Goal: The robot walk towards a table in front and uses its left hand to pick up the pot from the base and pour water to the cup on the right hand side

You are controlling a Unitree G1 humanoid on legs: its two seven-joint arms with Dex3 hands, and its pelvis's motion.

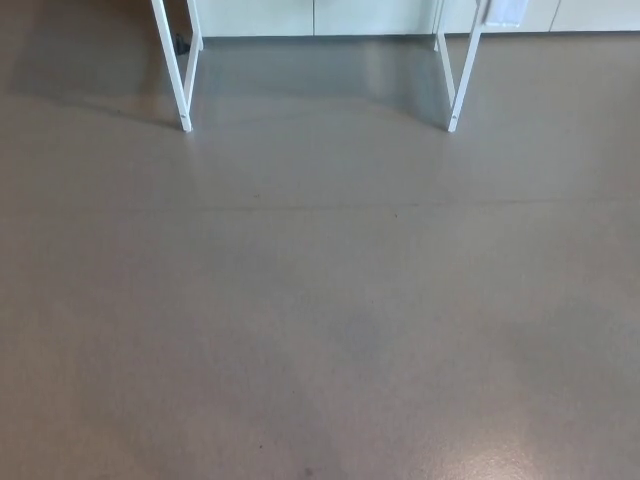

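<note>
Only smooth grey-brown floor (320, 330) fills the head view, with two pairs of white metal table legs (186, 80) at top; pot, cup and both hands lie outside view.

The head view looks steeply down at grey floor (320, 330) (white table legs (185, 90) far ahead).

Grey floor (320, 330) with white table legs (185, 90) before pale cabinets (300, 15).

Only the bench's white legs show: a left pair (185, 70) and a right pair (455, 75), standing on the floor at the picture's top.
</note>
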